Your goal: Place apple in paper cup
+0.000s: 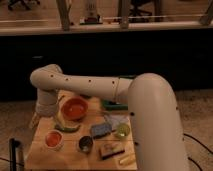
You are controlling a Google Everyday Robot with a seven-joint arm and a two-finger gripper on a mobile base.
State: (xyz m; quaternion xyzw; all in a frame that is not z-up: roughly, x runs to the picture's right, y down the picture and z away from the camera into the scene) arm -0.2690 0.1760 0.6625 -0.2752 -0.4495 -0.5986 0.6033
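Gripper point(36, 120) raised at the left edge of the table point(45, 158), beside the orange bowl point(63, 110) and just behind the paper cup point(53, 146) at front left; jaw state cannot tell, nor whether anything is carried. Reddish fill in the paper cup, too unclear to name. Likely apple point(121, 131): pale green round thing well apart toward the right, past the dark cup point(85, 145), so judged a sideways reach across the table before any drop into the near cup.
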